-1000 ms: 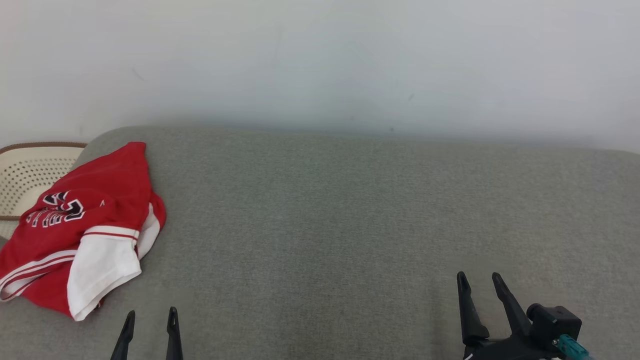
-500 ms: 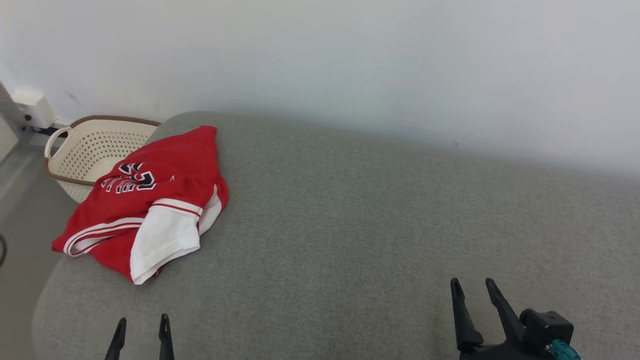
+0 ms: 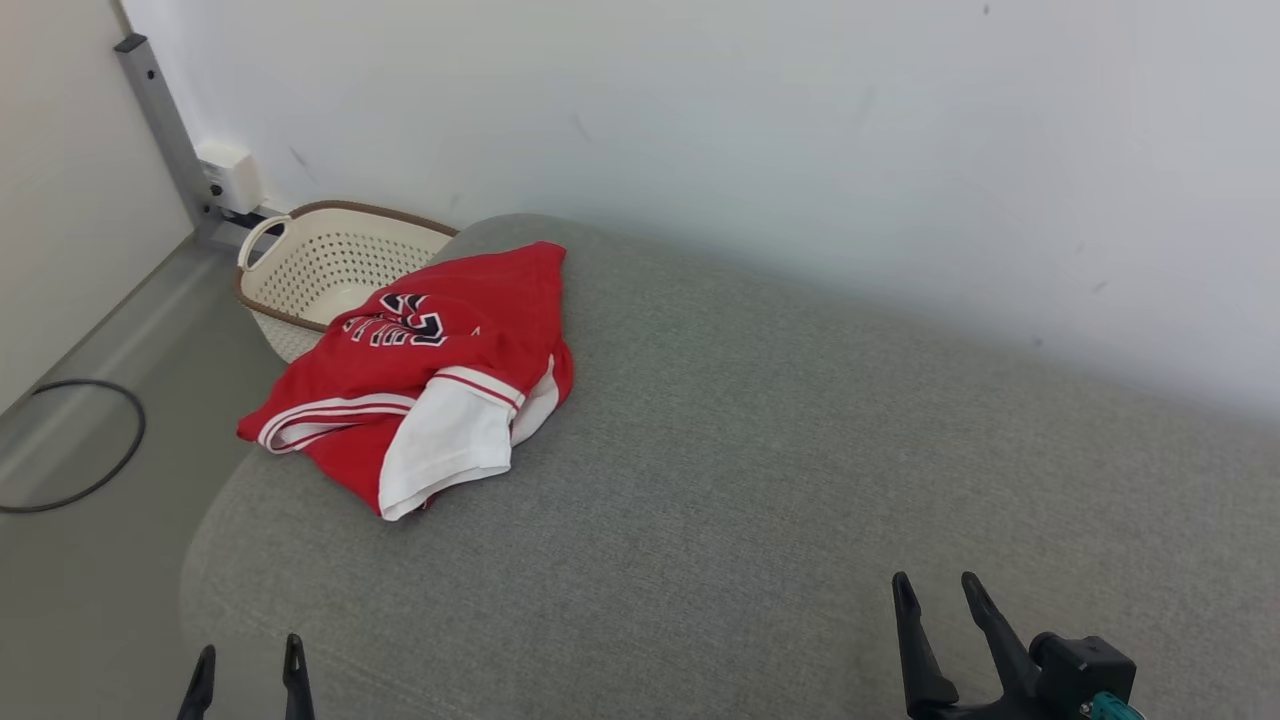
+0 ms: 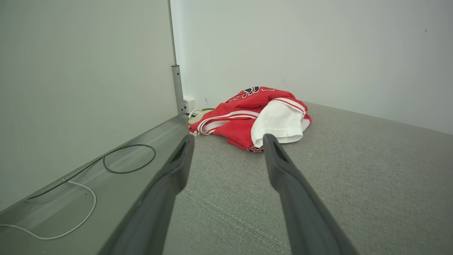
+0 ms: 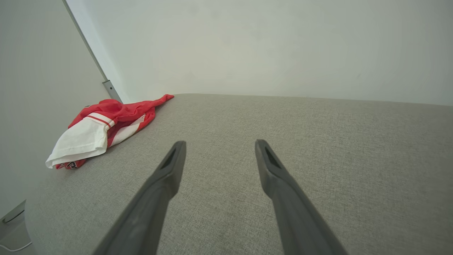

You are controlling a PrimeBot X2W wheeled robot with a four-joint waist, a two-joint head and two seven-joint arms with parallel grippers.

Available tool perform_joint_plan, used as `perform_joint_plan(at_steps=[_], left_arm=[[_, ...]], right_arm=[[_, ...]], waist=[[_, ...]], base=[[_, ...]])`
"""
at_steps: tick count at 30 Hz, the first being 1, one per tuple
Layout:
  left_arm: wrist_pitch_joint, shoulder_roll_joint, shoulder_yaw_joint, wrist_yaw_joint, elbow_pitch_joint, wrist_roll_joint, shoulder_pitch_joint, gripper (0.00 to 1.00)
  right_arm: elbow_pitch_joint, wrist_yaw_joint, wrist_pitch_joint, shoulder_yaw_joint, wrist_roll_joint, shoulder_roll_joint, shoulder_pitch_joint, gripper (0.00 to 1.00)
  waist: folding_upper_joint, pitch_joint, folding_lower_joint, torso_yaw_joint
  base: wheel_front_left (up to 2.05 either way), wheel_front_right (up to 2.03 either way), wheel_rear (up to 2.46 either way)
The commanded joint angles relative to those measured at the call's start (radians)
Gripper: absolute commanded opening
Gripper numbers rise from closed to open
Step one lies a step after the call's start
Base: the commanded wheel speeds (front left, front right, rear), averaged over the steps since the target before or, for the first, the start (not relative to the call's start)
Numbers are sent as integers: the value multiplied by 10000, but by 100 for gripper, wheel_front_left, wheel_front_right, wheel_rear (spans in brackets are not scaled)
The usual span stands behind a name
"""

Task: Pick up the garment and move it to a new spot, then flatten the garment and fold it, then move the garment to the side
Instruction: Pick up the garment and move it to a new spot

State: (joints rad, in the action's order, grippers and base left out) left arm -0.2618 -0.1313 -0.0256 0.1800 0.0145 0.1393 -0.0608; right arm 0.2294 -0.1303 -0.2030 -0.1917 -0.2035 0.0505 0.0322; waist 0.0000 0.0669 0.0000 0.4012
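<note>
Left claw (image 3: 248,650): released, fingers spread with nothing between them; in its own wrist view (image 4: 228,138) one finger hangs over the floor (image 4: 116,191) and the other over the padded surface (image 4: 354,170)
Right claw (image 3: 934,580): released as well, holding nothing, above bare grey fabric (image 5: 220,142)
Garment (image 3: 440,350): a crumpled red jersey with a white sleeve and dark lettering, lying at the surface's far left corner; ahead of the left claw and a little to its right, far ahead and well to the left of the right claw, apart from both
Basket (image 3: 330,260): cream, perforated, brown-rimmed, on the floor just beyond the garment from the left claw; its inner wall and base show, its near side is hidden behind the red cloth, and I cannot tell whether cloth and rim touch
Head view alone: the basket's inside
Left wrist view: a low side look at the garment (image 4: 244,102), only the basket's handle (image 4: 198,114), a black cable loop (image 4: 124,173) and a white cable (image 4: 95,200) on the floor left of that claw
Right wrist view: the garment (image 5: 106,120) from its white-sleeve side, with the basket hidden
</note>
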Motion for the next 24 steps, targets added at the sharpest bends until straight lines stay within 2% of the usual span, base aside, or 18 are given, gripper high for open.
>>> perform_joint_plan(at_steps=[1, 13, 18, 24], left_arm=[[-31, -112, 68, 75, -71, 27, -123, 100], [-39, -261, 369, 263, -304, 142, -357, 100], [9, -341, 258, -23, -199, 383, 227, 100], [136, -545, 404, -422, 35, 814, 1179, 100]], right_arm=[[32, -8, -53, -53, -13, -2, -29, 100], [212, -8, -117, -326, -35, 1, 190, 100], [307, -8, -137, -259, -112, 0, 188, 100], [288, -8, -116, -444, -139, 1, 377, 100]], waist=[[0, 117, 0, 455], [0, 37, 0, 738], [0, 38, 0, 699], [0, -149, 0, 155]], base=[[0, 0, 0], [0, 0, 0], [0, 0, 0], [0, 0, 0]])
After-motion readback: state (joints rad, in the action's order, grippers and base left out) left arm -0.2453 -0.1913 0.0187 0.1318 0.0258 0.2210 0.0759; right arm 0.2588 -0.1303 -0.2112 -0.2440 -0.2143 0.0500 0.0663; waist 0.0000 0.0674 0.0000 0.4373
